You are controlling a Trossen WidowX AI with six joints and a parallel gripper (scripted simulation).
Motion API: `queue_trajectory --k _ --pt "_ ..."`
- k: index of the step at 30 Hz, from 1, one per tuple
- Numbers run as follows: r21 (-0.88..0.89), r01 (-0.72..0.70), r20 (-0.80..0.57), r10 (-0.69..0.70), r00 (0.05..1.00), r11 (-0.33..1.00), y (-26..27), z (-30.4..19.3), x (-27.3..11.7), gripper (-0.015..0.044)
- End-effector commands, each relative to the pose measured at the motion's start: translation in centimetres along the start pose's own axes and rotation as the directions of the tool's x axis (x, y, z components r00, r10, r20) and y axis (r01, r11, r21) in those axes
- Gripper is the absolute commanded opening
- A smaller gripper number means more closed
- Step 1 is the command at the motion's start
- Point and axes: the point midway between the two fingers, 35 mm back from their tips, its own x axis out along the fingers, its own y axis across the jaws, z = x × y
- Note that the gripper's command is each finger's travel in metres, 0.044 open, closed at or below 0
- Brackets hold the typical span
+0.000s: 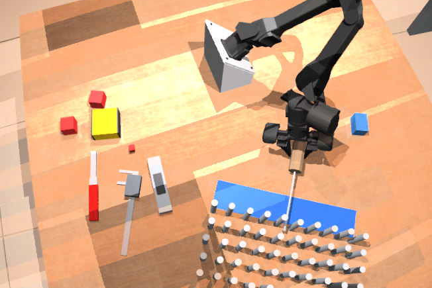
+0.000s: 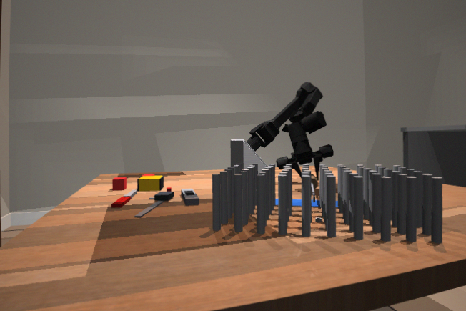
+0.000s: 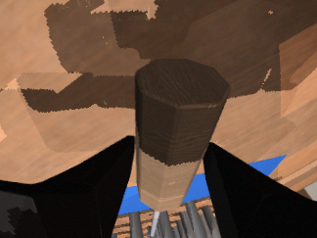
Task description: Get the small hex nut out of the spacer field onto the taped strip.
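My gripper is shut on the wooden handle of a tool. The tool's thin metal shaft slopes down over the blue taped strip. Its tip is between spacers of the front rows; its exact shape and height are unclear. The grey spacers stand upright in rows. The hex nut lies on the table among the spacers in the exterior view, beyond the tip from the strip. It cannot be made out in the other views.
At the left lie a red-handled tool, a caliper-like tool and a grey-white tool. Behind them are a yellow block and red cubes. A blue block stands right of the gripper.
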Motion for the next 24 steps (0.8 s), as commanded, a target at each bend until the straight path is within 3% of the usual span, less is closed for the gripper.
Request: queue_trajectory --k 1,24 --pt "-0.01 0.008 -0.007 -0.009 1.0 1.0 -0.4 -0.6 0.0 0.0" --pt "-0.011 0.008 -0.007 -0.009 1.0 1.0 -0.4 -2.0 0.5 0.0"
